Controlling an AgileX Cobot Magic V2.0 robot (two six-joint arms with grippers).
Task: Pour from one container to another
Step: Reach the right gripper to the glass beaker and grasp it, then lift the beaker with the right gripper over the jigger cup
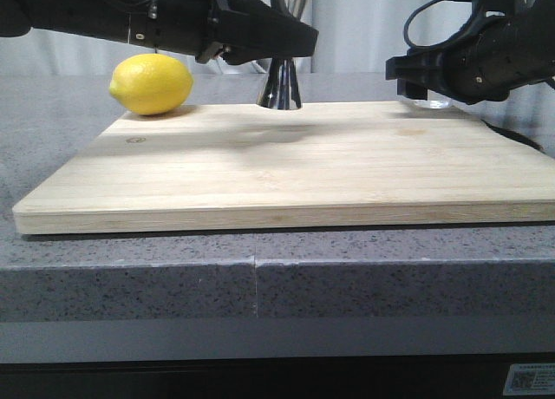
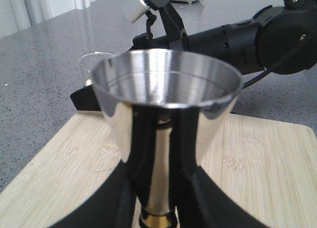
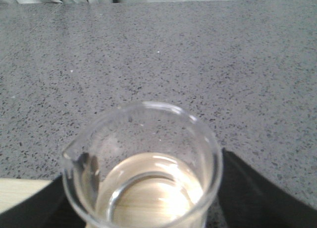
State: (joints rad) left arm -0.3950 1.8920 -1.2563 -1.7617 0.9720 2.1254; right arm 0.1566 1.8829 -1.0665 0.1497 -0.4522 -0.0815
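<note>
**Both arms at the far edge of the cutting board**

The steel jigger (image 1: 279,87) is held upright above the bamboo cutting board (image 1: 286,169), at the middle of its far edge. The left end effector (image 1: 282,43) is pinching it: in the left wrist view the black fingers (image 2: 185,153) press against the jigger's (image 2: 166,96) upper cone from both sides, just above the gold-tinted waist.

The glass beaker (image 1: 431,101) sits at the board's far right corner, mostly hidden behind the right end effector (image 1: 416,74). From the right wrist, the beaker (image 3: 143,163) is upright, its spout turned to one side, with black finger surfaces just beside it on both sides; whether they actually press on the glass I cannot tell.

A lemon (image 1: 151,84) rests on the board's far left corner.
</note>
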